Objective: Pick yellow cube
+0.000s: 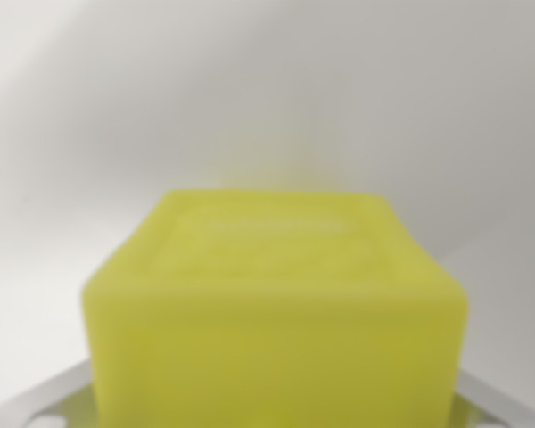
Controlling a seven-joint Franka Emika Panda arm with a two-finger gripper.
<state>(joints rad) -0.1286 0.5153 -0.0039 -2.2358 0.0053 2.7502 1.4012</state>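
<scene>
The pale surface (267, 89) fills most of my wrist view, blurred and bare. The yellow cube (276, 312) is very close to the camera, low in the centre, between two light metal parts (45, 401) at the bottom corners, probably my gripper. I cannot tell if it is clamped or free. I judge the approach done; lifting remains. No container is visible.

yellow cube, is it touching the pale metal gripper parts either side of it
Cannot tell. In the wrist view the blurred yellow cube overlaps the pale metal gripper parts, hiding any contact or gap.
</scene>
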